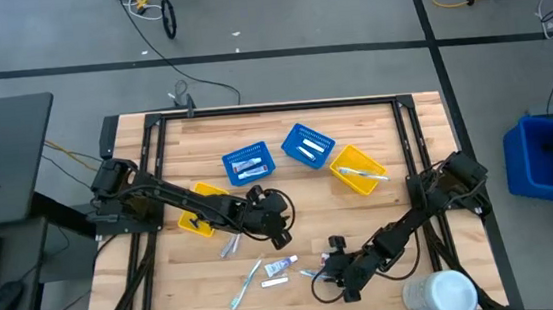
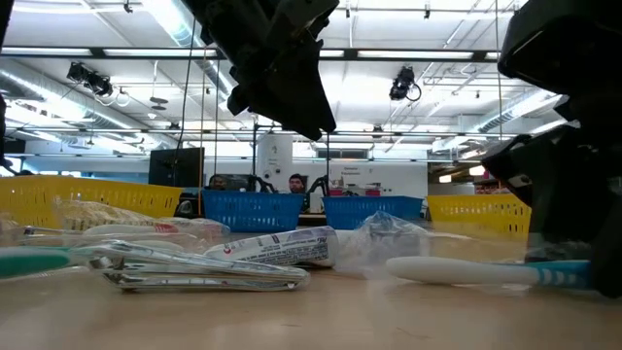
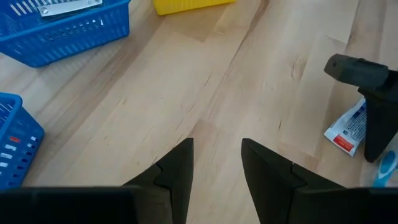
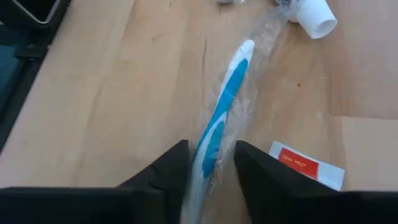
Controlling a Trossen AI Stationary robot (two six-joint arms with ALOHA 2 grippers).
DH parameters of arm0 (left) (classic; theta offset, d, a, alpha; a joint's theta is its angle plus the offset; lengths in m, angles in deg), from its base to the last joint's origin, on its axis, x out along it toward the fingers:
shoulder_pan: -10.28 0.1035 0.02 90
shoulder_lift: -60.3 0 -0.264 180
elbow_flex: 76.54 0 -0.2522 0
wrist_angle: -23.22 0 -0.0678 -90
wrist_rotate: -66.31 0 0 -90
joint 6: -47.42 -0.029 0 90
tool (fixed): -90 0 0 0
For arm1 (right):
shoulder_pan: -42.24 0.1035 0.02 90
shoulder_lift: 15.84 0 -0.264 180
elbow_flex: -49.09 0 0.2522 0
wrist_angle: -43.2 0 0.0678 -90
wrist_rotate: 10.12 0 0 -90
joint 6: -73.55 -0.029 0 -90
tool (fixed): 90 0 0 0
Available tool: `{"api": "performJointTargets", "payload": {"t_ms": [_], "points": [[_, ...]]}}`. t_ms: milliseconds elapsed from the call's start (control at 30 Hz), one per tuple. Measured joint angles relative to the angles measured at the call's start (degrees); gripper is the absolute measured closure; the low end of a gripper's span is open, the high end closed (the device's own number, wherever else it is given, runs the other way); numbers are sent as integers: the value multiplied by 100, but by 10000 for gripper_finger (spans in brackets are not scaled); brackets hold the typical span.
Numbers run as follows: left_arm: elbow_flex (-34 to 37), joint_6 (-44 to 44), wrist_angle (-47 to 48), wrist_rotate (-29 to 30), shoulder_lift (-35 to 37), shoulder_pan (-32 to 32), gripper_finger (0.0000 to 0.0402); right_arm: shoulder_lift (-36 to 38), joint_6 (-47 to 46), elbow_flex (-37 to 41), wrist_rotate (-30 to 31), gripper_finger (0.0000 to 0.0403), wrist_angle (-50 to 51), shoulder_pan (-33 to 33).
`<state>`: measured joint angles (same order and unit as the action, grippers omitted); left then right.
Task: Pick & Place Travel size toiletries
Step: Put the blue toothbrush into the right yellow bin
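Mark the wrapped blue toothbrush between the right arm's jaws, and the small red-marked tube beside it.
Wrapped blue toothbrush (image 4: 225,106), right wrist view: mid-handle, blue stripe.
Small red-marked tube (image 4: 306,165), right wrist view: its flat white body by the red patch.
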<state>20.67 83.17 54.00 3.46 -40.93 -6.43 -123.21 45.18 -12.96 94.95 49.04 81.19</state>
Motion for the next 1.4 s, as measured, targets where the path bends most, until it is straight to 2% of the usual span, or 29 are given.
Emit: {"api": "performJointTargets", "payload": {"t_ms": [133,267,333,433,567,667,767,900,967,1067,1167,1400], "points": [[0,0,-2,0,0,0,258,-10,12,-84,86,322,158,-92],[0,0,-9,2,0,0,258,44,207,-113,-201,363,265,-246],[0,0,-22,5,0,0,258,149,311,-113,-406,369,465,-344],[0,0,-29,43,0,0,258,453,368,-85,-370,365,852,-490],[0,0,-53,72,0,2,258,1254,578,-96,-331,359,1374,-761],[0,0,-70,72,0,2,258,2005,646,-95,-269,361,2261,-1008],[0,0,-93,129,0,2,258,2827,657,-106,190,363,3468,-1267],[0,0,-131,206,0,2,258,3721,-284,-104,1083,362,5429,-1755],[0,0,-143,225,0,2,258,4018,-504,-104,1147,362,6352,-2094],[0,-22,-158,234,0,7,258,4240,-390,-25,868,360,7262,-2709],[0,-183,-169,313,0,18,258,4223,-135,68,546,359,7462,-3329],[0,-223,-329,505,0,17,258,3714,685,80,179,359,6810,-4175]]}}
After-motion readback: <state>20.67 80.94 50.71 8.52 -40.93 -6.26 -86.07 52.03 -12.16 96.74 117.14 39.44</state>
